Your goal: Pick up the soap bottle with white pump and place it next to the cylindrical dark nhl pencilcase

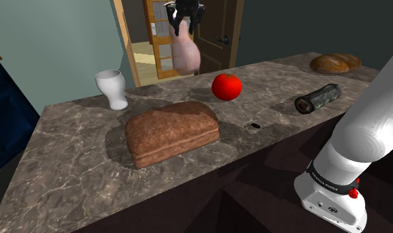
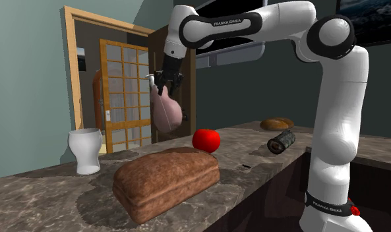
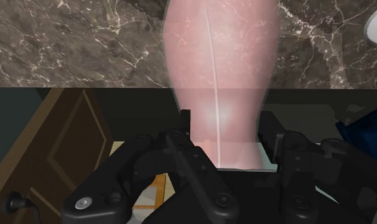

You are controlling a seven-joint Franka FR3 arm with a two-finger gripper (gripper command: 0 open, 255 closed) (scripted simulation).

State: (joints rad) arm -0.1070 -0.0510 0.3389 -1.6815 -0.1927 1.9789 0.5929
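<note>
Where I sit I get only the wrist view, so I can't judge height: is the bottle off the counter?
Observer: Yes. In the shoulder view the pink soap bottle hangs from the hand well above the counter, touching nothing below.
Operator: Where is the pencil case?
Observer: The dark pencil case lies on its side toward the shoulder view's right end of the counter.
Operator: Anything in between?
Observer: A red tomato sits on the counter between the bottle and the case.
</note>
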